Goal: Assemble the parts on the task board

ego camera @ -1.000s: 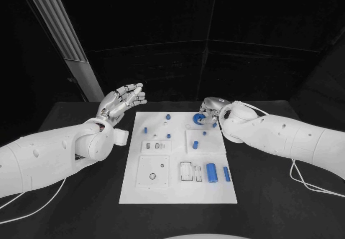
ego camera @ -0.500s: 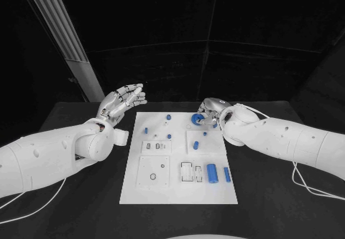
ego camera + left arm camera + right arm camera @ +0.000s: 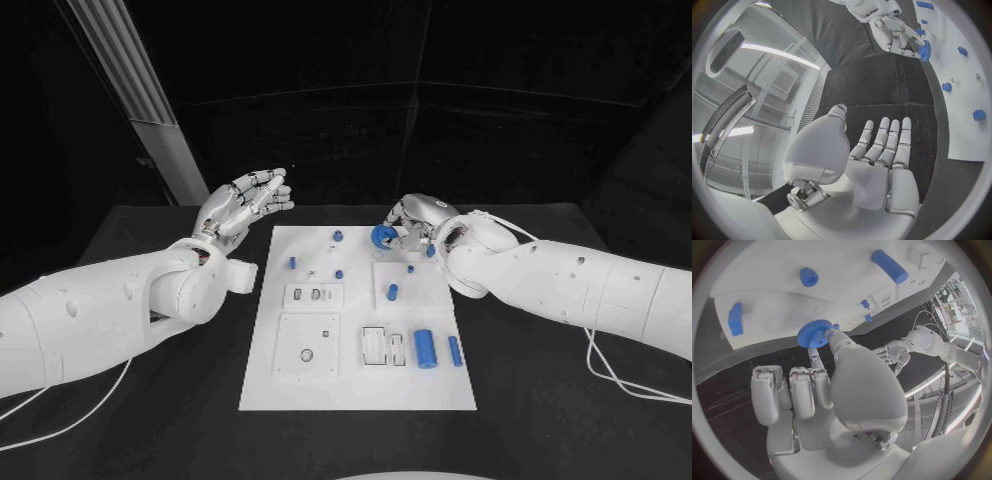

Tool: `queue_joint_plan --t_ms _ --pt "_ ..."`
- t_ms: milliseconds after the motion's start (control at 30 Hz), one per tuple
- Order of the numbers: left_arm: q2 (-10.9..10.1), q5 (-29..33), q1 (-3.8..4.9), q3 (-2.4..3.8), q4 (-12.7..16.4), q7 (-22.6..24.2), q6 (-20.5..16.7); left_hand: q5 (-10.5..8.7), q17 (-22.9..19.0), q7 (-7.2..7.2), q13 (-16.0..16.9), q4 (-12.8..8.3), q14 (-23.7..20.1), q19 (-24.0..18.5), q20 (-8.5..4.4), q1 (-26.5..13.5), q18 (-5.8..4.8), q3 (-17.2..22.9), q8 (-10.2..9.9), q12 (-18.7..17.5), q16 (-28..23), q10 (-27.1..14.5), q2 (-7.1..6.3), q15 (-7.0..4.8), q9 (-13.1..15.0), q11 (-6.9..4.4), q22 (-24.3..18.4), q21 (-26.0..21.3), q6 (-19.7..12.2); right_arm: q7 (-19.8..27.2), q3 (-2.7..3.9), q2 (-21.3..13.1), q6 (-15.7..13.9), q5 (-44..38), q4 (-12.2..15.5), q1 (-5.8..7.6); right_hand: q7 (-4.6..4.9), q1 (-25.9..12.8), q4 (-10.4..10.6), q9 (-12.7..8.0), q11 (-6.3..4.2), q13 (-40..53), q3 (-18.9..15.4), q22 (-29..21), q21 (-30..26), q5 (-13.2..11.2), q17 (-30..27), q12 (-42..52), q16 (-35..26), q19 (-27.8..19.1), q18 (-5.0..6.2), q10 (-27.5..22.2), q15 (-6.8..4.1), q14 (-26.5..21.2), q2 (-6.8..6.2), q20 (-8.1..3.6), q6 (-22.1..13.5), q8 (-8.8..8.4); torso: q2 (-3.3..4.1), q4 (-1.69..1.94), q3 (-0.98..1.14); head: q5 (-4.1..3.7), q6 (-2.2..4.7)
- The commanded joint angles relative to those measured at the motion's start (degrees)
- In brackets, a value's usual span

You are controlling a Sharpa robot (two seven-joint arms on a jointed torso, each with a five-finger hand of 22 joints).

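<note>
Now right robot hand (image 3: 418,222) pinches blue gear (image 3: 384,237), tilted on edge; left robot hand (image 3: 245,203) open, empty.

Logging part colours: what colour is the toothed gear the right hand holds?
Blue; the gear in the right hand shows best in the right wrist view.

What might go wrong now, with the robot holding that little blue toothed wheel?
The right hand pinches the blue gear only by its fingertips, so it might slip and fall. It hangs over the far end of the task board near small blue pegs, which a drop or a low pass might knock. The left hand hovers apart, too far to catch it.
</note>
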Motion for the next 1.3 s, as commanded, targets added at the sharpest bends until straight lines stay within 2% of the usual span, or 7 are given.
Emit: queue_joint_plan --t_ms 33,233,367,467,833,1167,1300 --pt "0.09 -0.34 0.08 0.03 -0.04 11.73 0.72 0.29 -0.04 8.54 -0.04 -0.06 -0.31 -0.25 0.00 -0.06 0.50 -0.29 0.26 -0.14 -0.25 -0.19 0.49 0.00 -0.04 0.01 -0.06 0.02 -0.48 2.62 0.08 0.45 -3.48 0.92 0.70 0.17 -1.99 -0.57 -0.19 1.13 -0.43 14.93 0.30 15.10 0.18 -0.36 15.06 0.15 0.14 6.15 -0.43 5.97 -0.27 5.95 0.26 -0.33 2.32 0.24 0.03 0.11 0.02 0.12 0.09" --pt "0.26 -0.34 0.08 0.03 -0.21 11.72 0.76 0.29 -0.04 8.54 -0.04 -0.06 -0.31 -0.25 0.00 -0.06 0.50 -0.29 0.26 -0.14 -0.25 -0.19 0.49 0.00 -0.04 0.01 -0.06 0.02 -0.48 3.49 0.09 2.16 -3.33 0.96 0.88 0.22 -1.99 -0.61 -0.27 1.13 -0.43 14.93 0.34 15.10 0.18 -0.62 15.06 0.15 0.14 6.15 -0.43 5.97 -0.26 5.95 0.30 -0.35 2.30 0.16 0.06 0.17 0.02 0.41 0.03" --pt "0.38 -0.34 0.08 0.03 -0.34 11.72 0.76 0.29 -0.03 8.54 -0.04 -0.06 -0.33 -0.27 0.00 -0.05 0.49 -0.30 0.34 -0.12 -0.24 -0.19 0.50 0.00 -0.03 0.01 -0.06 0.02 -0.46 3.83 0.10 3.49 -3.01 0.67 0.53 0.24 -1.99 -0.61 -0.28 1.13 -0.43 14.93 0.35 15.10 0.18 -0.64 15.06 0.15 0.14 6.15 -0.43 5.97 -0.26 5.95 0.30 -0.35 2.30 0.15 0.05 0.08 0.01 0.66 -0.03" --pt "0.50 -0.34 0.08 0.03 -0.43 11.72 0.77 0.29 -0.03 8.54 -0.03 -0.05 -0.34 -0.28 0.00 -0.03 0.49 -0.31 0.42 -0.11 -0.23 -0.18 0.52 0.01 -0.02 0.01 -0.07 0.02 -0.44 4.06 0.10 4.66 -2.66 0.05 -0.07 0.26 -1.99 -0.61 -0.28 1.13 -0.43 14.93 0.35 15.10 0.18 -0.64 15.06 0.15 0.14 6.15 -0.43 5.97 -0.26 5.95 0.30 -0.35 2.30 0.15 0.06 0.17 -0.01 0.78 -0.09" --pt "0.75 -0.34 0.08 0.03 -0.52 11.76 0.74 0.29 -0.03 8.54 -0.03 -0.05 -0.35 -0.30 0.00 -0.03 0.48 -0.32 0.45 -0.10 -0.22 -0.18 0.53 0.01 -0.01 0.01 -0.07 0.02 -0.45 5.10 0.10 9.60 -1.14 -3.31 -4.34 0.26 -1.88 -0.71 -0.43 1.05 -0.37 14.93 0.43 15.10 0.18 -1.03 15.06 0.15 0.14 6.15 -0.43 5.97 -0.24 5.95 0.35 -0.36 2.04 -0.15 0.04 0.15 0.01 1.12 -0.12" --pt "0.69 -0.34 0.09 0.03 -0.39 11.77 0.62 0.28 -0.02 8.54 -0.03 -0.05 -0.36 -0.30 0.00 -0.02 0.48 -0.32 0.49 -0.09 -0.22 -0.18 0.54 0.01 -0.01 0.01 -0.07 0.02 -0.43 5.19 0.10 13.10 1.85 -4.78 -8.42 0.24 -1.79 -0.85 -0.50 1.00 -0.29 14.93 0.48 15.10 0.18 -1.40 15.06 0.15 0.14 6.15 -0.43 5.97 -0.19 5.95 0.43 -0.34 1.89 -0.35 0.11 0.21 0.01 1.42 -0.09" --pt "0.71 -0.34 0.09 0.03 -0.35 11.78 0.62 0.28 -0.02 8.54 -0.03 -0.05 -0.36 -0.30 0.00 -0.02 0.48 -0.32 0.49 -0.09 -0.22 -0.18 0.54 0.01 -0.01 0.01 -0.07 0.02 -0.43 4.86 0.10 13.90 3.21 -5.05 -9.45 0.22 -1.77 -0.90 -0.52 0.99 -0.27 14.93 0.49 15.10 0.18 -1.55 15.06 0.15 0.14 6.15 -0.43 5.97 -0.17 5.95 0.46 -0.33 1.86 -0.42 0.06 0.07 0.01 1.58 -0.19"
